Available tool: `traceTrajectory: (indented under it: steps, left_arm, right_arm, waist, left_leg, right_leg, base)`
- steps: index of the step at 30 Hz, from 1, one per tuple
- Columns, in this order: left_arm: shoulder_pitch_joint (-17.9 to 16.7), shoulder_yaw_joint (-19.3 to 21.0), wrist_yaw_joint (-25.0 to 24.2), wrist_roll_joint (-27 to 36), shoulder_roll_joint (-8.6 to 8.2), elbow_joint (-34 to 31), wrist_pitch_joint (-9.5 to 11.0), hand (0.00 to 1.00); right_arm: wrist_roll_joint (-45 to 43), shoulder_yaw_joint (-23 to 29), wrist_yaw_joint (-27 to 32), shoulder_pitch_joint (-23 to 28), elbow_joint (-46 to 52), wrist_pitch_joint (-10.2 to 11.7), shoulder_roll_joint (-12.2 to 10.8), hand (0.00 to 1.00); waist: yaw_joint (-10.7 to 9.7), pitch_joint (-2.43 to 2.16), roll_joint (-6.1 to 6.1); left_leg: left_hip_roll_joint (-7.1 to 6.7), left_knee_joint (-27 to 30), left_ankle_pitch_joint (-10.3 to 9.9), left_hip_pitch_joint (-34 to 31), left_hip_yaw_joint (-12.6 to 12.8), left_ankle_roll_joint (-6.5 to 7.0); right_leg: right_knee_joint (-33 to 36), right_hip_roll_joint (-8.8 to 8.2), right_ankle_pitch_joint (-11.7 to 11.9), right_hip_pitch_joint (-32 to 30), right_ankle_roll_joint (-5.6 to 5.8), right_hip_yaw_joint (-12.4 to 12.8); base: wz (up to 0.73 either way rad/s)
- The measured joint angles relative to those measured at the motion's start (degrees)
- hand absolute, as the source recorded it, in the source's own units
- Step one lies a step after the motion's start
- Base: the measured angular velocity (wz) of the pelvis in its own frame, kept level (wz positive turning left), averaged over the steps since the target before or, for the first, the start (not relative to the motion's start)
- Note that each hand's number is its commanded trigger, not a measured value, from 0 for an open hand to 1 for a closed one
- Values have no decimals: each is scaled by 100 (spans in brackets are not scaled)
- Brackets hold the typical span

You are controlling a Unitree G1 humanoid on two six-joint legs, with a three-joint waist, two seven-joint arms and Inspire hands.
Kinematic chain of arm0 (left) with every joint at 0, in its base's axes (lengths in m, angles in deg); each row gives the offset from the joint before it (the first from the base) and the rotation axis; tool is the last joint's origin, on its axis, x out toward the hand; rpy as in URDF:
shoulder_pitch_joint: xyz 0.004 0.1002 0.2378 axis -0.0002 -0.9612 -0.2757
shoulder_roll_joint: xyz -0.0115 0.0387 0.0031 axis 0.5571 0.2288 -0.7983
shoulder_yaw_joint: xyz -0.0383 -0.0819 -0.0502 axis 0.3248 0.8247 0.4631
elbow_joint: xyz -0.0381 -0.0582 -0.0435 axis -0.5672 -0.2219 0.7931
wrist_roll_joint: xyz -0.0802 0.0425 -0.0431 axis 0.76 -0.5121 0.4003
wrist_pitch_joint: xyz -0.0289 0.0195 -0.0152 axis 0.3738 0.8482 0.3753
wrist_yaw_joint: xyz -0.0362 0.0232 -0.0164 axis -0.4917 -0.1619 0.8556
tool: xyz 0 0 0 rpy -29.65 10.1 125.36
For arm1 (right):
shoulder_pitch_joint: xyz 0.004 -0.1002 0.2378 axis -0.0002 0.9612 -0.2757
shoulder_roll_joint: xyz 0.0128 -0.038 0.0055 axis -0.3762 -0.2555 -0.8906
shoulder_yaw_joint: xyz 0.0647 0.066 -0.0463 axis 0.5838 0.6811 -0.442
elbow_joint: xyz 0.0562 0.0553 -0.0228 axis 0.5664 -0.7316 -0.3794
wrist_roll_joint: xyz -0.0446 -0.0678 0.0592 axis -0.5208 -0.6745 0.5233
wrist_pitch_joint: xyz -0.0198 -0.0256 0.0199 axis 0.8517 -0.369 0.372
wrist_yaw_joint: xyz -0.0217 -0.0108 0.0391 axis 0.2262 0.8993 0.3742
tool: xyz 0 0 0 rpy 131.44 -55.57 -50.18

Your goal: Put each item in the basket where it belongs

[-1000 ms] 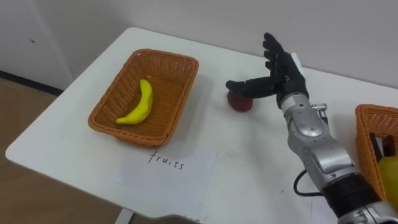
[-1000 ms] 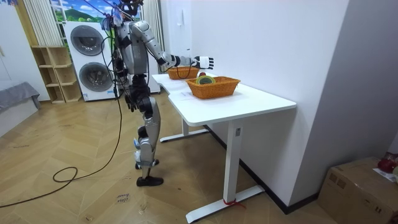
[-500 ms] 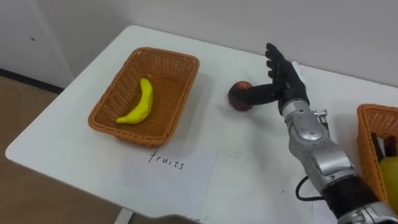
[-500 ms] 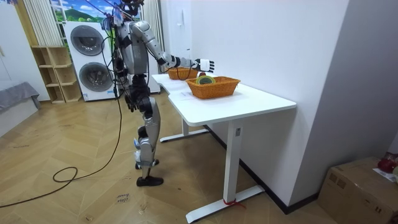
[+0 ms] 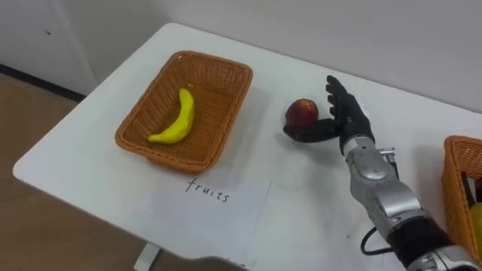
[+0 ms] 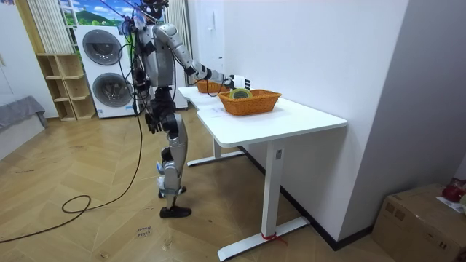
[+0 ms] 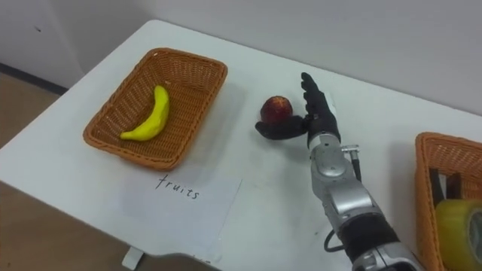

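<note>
**One fruit in the basket, the apple yet to be gripped**

We found the sorting partly done. A banana lay inside the fruit basket, which stood on the desk with a paper sheet just in front of it. The apple sat on the bare desk to the right of the fruit basket, near its rim but apart from it.

The right robot hand was at the apple, on the side away from the fruit basket. Its fingers stood straight and spread beside the fruit, and the thumb reached out low along the apple's near side. We judged the thumb to be touching it or nearly so. Nothing was curled round the apple, so the hand was wide open and held nothing.

Well to the right of the fruit basket stood the second basket. In it were a yellow roll and some dark things we could not make out.

In the room view the left robot hand hung by the robot's hip, away from the desk.

The apple was the one loose thing we saw on the desk. By our reckoning it had yet to be gripped, carried left and set in the fruit basket beside the banana.
</note>
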Motion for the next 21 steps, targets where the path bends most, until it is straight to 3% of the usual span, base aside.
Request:
traceTrajectory:
  steps: [14, 21]
  left_arm:
    - [203, -65, 47, 6, 15, 14, 46, 0]
    - [284, -95, 36, 6, 32, 139, 62, 0]
  right_arm:
    - [-104, -62, 131, -42, -84, 116, -53, 0]
    - [-451, -177, 190, -88, -145, 115, -46, 0]
  waist:
    - [13, 21, 8]
    - [166, 28, -31]
  left_leg:
    - [-2, 65, 5, -205, -6, 8]
    - [1, 92, 7, -318, -18, 7]
  right_leg:
    - [19, -24, 4, -210, -6, -22]
    - [98, -17, 10, -336, -17, -39]
  base:
    - [0]
    - [-2]
